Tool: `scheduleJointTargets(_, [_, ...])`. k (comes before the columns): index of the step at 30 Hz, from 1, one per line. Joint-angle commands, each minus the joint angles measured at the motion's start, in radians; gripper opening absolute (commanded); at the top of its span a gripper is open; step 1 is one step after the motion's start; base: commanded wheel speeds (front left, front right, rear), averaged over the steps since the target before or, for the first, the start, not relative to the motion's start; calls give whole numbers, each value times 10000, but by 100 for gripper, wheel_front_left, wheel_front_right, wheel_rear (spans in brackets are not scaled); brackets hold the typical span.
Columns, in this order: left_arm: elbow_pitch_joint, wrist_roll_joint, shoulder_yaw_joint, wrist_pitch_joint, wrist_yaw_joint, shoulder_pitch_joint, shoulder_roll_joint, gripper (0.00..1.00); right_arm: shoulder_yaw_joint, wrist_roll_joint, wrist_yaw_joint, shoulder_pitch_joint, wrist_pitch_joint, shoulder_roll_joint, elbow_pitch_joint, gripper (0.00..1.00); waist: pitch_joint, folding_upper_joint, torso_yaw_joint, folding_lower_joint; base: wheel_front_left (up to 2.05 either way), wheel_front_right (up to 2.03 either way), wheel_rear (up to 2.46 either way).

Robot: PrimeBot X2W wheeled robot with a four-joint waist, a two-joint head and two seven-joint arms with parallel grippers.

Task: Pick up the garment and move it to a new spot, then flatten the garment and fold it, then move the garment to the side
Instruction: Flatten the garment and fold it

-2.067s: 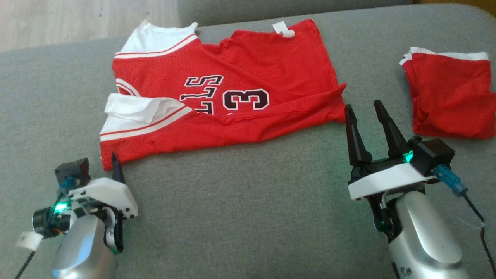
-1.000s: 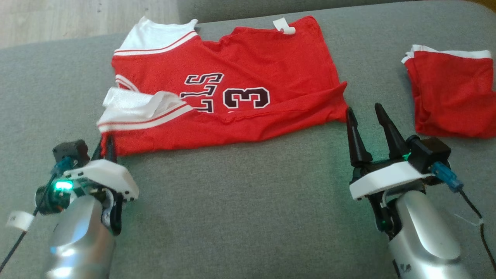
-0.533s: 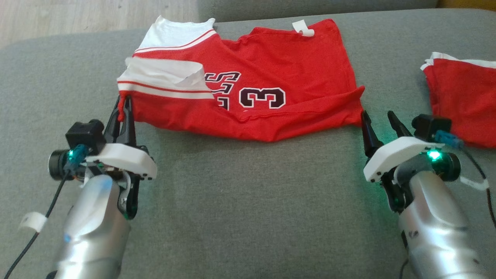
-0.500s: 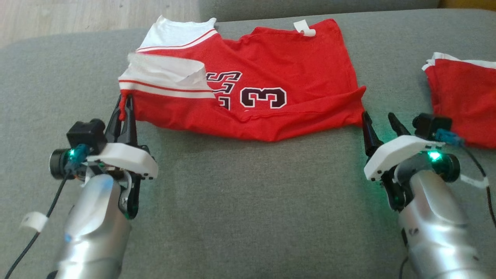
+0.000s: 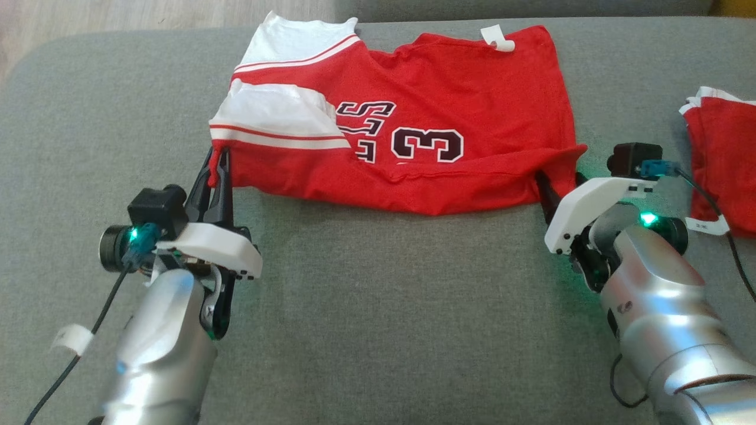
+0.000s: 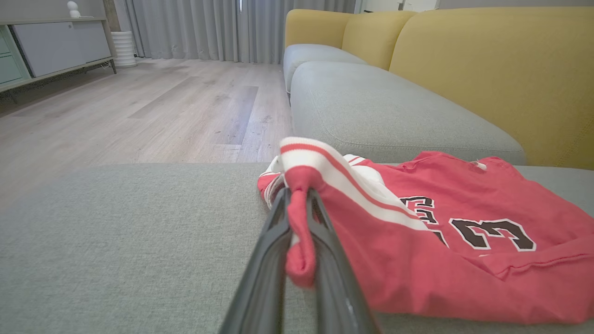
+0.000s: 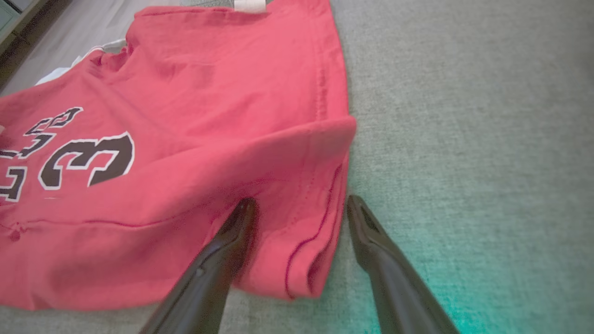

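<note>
The garment (image 5: 472, 100) is a red jersey with white sleeves and a black "3", lying spread on the grey sofa cushion (image 5: 378, 307). My left gripper (image 5: 217, 164) is shut on its near left corner, and the left wrist view shows a pinch of red fabric (image 6: 299, 232) bunched between the two dark fingers (image 6: 274, 260). My right gripper (image 5: 560, 180) stands open at the near right corner. In the right wrist view the folded hem corner (image 7: 301, 260) lies between the spread fingers (image 7: 232, 241) of that gripper (image 7: 299, 204), and the jaws are not closed on it.
A second folded red cloth (image 5: 723, 159) lies at the right edge of the cushion, close behind my right wrist. Wooden floor (image 5: 118, 15) shows beyond the cushion's far left. A yellow sofa back (image 6: 487, 69) and another grey seat (image 6: 380, 106) stand past the garment.
The head camera has shifted. My left gripper closed on the near left corner and lifted it. My right gripper moved down until its open fingers straddle the near right corner.
</note>
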State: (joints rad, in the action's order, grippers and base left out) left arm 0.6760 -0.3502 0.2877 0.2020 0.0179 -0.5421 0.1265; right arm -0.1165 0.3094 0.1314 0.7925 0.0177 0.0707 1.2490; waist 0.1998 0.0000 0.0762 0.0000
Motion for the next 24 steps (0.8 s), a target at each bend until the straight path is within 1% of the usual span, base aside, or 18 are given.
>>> scheduleJointTargets(1, [-313,75,-270,13,-18,-239,224,0,-451,109,-7,58,184,-204,64,82,9,0,37,0,0,0,0])
scheduleJointTargets(2, [-295,70,-264,20,-24,-234,236,0,-593,70,-7,95,216,-204,123,32,4,0,41,0,0,0,0])
scheduleJointTargets(3, [-274,61,-264,27,-32,-226,250,0,-713,4,-7,124,197,-204,168,0,-3,0,38,0,0,0,0])
scheduleJointTargets(11, [-68,-61,-350,79,-121,-41,457,0,-1041,-708,-7,263,-521,-204,325,0,-230,0,-185,0,0,0,0])
scheduleJointTargets(16, [37,-145,-411,94,-184,235,624,0,-865,-1334,-7,198,-822,-204,367,0,-576,0,-401,0,0,0,0])
scheduleJointTargets(20, [65,-207,-431,84,-245,546,725,0,-639,-1420,-7,-8,-892,-204,381,0,-985,0,-542,0,0,0,0])
scheduleJointTargets(24, [41,-279,-436,69,-291,968,813,0,-634,-1304,-7,-306,-876,-204,385,0,-1474,0,-657,0,0,0,0])
